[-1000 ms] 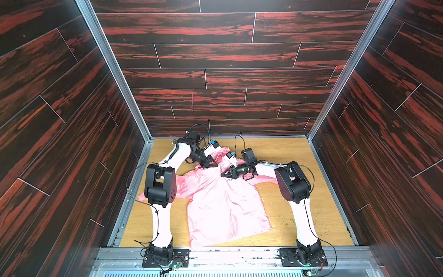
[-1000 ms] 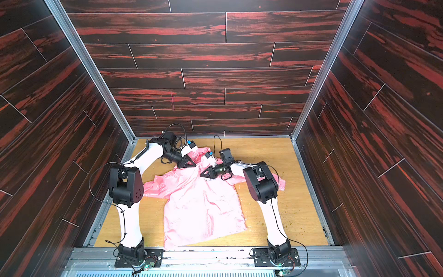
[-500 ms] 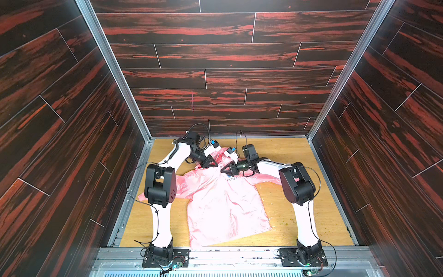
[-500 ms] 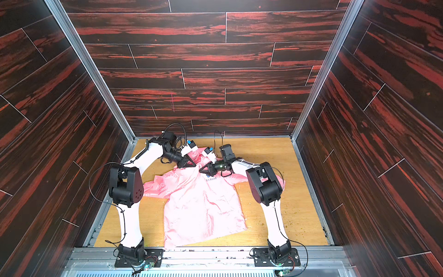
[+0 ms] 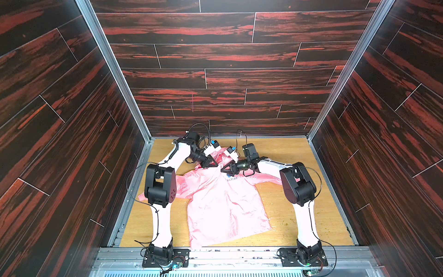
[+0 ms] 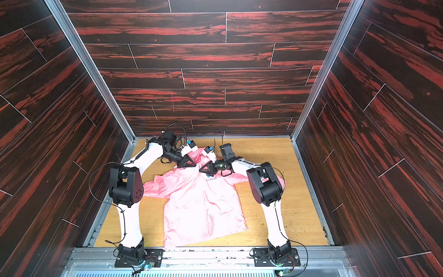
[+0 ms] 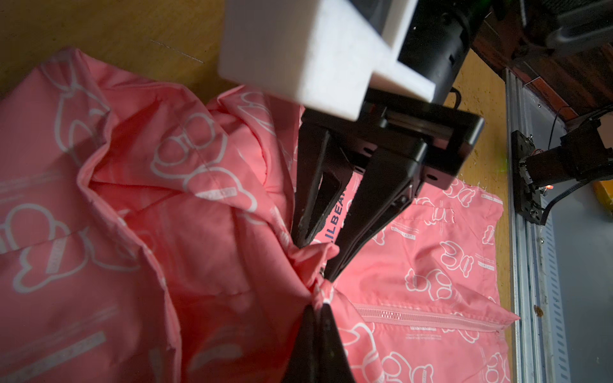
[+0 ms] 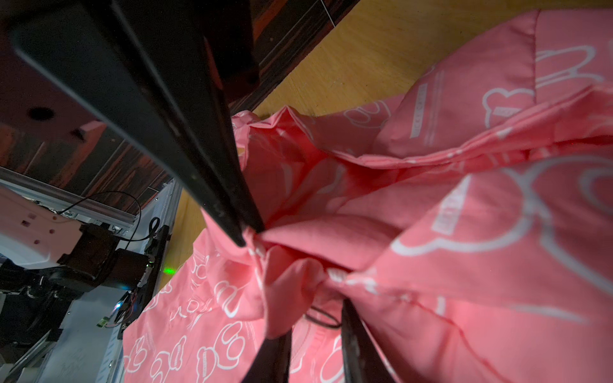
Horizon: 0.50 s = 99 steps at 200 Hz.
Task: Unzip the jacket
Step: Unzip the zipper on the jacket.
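Barely started, going by the zip. Looking at the jacket (image 5: 223, 206) spread front-up in the middle of the wooden table (image 5: 287, 153), hood (image 7: 172, 156) toward the far wall, hem toward the arm bases, sleeves out to either side. Both arms reaching in over the collar, meeting just above the LILBEAR logo (image 5: 232, 178).

On the left gripper (image 7: 317, 311): clamped tight, no gap between the fingers, pinching a ridge of pink fabric right at the neck, at the top end of the zipper (image 7: 424, 319). Reads as the anchor hand.

On the right gripper (image 7: 316, 260): coming at the same bunch from the opposite side, fingers a little apart, narrow gap, with a fold of collar fabric poking up between them. Can't tell from either wrist view whether actually squeezing that fold or just straddling it. Can't pick out the slider for sure either, likely buried in the bunch.

As for progress: teeth meshed all along the visible stretch of the zipper in the left wrist view, front panels lying closed down to the hem in both top views. So nothing opened yet. Done, probably: top of the jacket pinned. Left to do: find and grab the slider, drag it the whole way to the hem, keep the collar anchored against the pull.
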Motion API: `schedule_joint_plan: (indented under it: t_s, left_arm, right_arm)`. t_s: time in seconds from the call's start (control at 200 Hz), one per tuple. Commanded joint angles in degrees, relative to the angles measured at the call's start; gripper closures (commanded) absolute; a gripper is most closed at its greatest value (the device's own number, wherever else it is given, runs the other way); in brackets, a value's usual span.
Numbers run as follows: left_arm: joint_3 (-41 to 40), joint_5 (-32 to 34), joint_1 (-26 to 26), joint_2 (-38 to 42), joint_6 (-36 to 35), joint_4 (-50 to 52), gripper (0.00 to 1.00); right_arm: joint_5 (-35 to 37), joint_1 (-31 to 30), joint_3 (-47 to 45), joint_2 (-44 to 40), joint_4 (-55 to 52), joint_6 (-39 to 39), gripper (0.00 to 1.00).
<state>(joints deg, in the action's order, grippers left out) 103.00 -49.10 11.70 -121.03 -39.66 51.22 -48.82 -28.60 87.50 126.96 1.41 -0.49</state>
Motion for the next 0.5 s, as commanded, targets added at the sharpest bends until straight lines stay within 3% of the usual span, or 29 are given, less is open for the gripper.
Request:
schedule_joint_plan:
  t_s: [0.0,0.25,0.491]
  left_arm:
    - [1.41,-2.23,0.35,2.77,-1.15,1.6,1.0]
    - [1.41,-2.49,0.35,2.45,-0.95,1.45,1.0]
    - [1.5,-2.31,0.38,2.56,-0.8,1.34,1.0]
  right_arm:
    - [-0.67,-0.32,1.7,-1.96,-1.54,-1.08,0.69]
    - [-0.49,-0.25,1.63,-1.84,-2.02,-1.44,0.66]
    - [-0.8,-0.31,3.36,-0.97,-2.97,-1.31,0.76]
